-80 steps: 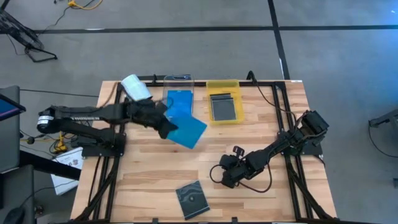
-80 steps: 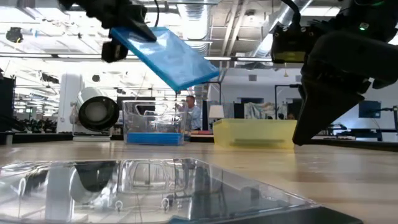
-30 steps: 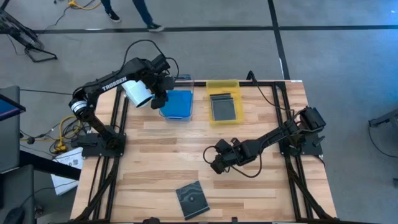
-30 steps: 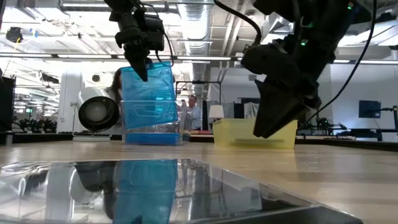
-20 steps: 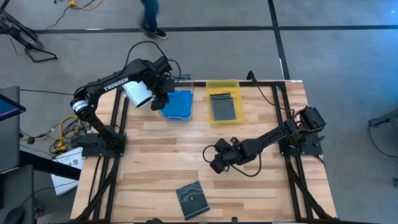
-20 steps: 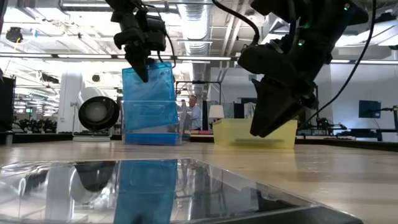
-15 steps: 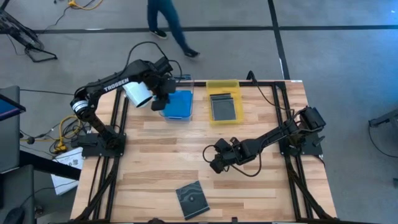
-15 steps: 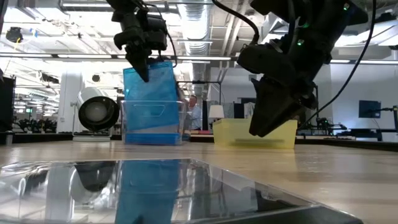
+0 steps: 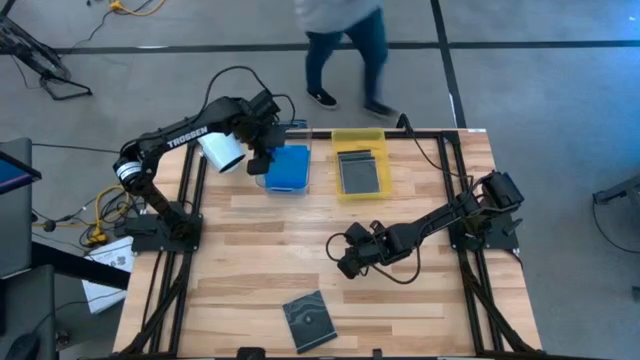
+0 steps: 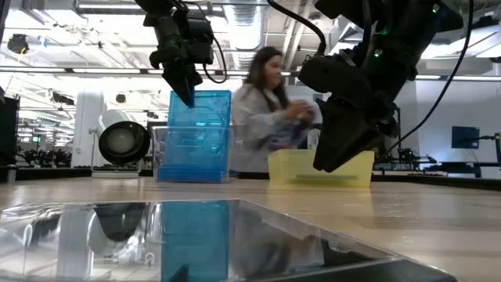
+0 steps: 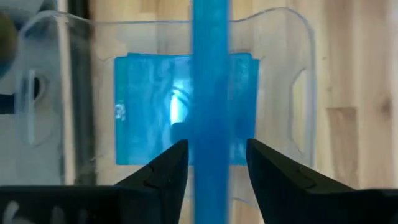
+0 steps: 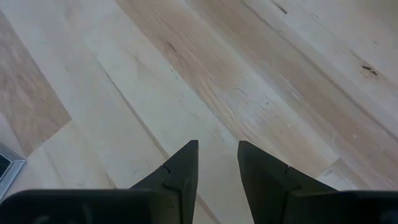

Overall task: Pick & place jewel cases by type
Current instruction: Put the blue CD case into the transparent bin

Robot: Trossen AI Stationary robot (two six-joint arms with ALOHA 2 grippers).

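Observation:
A blue jewel case (image 10: 200, 133) stands on edge in the clear tray (image 10: 159, 153) at the far left, its lower edge on another blue case (image 11: 143, 112) lying flat there. My left gripper (image 11: 214, 149) is open above it, pointing down, one finger on each side of the case's top edge (image 11: 211, 74) with a narrow gap on both sides. My right gripper (image 9: 345, 265) hovers open over the table's middle right with nothing between its fingers. A dark case with a disc (image 9: 308, 320) lies flat near the front edge.
A yellow tray (image 9: 358, 137) with a dark grey case (image 9: 360, 172) stands right of the clear tray. A white roll (image 9: 220, 150) lies left of it. A person walks past beyond the far edge. Bare wood lies between the trays and the near case.
The blue case, which hung tilted over the clear tray, has sunk a little, shifted toward the table's far edge and now stands upright in the tray. My left gripper has moved back over the tray and turned a good deal. A person has walked into view behind the table.

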